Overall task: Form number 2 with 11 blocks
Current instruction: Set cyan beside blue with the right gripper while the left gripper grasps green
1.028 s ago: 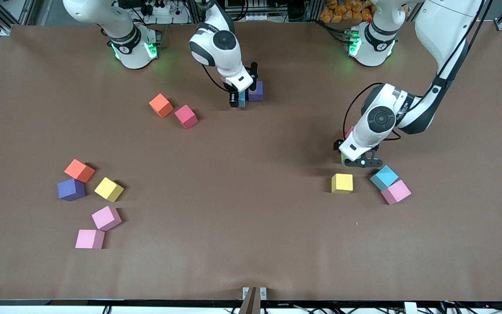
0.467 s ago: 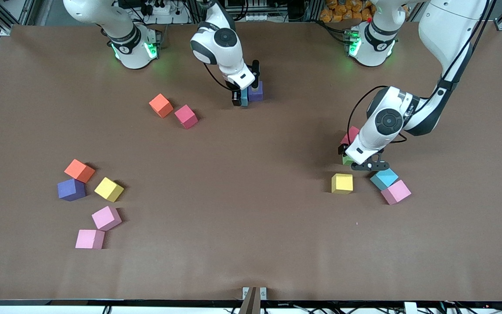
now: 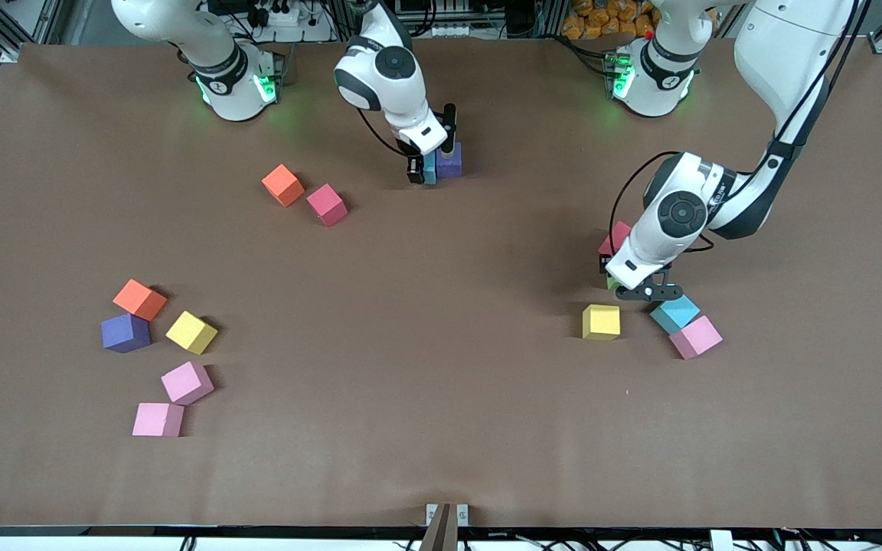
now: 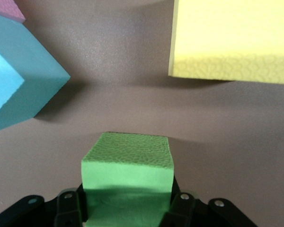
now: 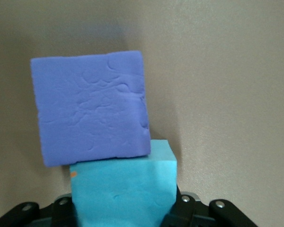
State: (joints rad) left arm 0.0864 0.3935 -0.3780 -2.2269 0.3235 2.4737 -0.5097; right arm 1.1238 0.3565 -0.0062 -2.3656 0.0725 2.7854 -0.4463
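Brown paper covers the whole table (image 3: 441, 428), with the two arm bases standing along its farthest edge in the front view. Here the right gripper (image 3: 427, 170) is down near the middle of that edge, clamped on a light blue block (image 3: 429, 170) that touches a purple block (image 3: 449, 162); an orange block (image 3: 282, 185) and a crimson block (image 3: 327, 204) lie beside each other toward the right arm's end. The left gripper (image 3: 623, 283) is low over the table at the left arm's end, with a green block (image 3: 611, 282) barely showing under it and another crimson block (image 3: 614, 238) partly hidden by the wrist. Nearer the camera sit a yellow block (image 3: 601, 321), a second light blue block (image 3: 674, 313) and a pink block (image 3: 695, 337) touching it. No digit is formed — five more cubes lie loose at the right arm's end. Left wrist view: the fingers are still closing around the green block (image 4: 128, 182), with the yellow block (image 4: 234, 40) and the light blue one (image 4: 19, 80) close by. Right wrist view: the jaws hold the light blue block (image 5: 123, 191), its edge against the purple block (image 5: 91, 106).
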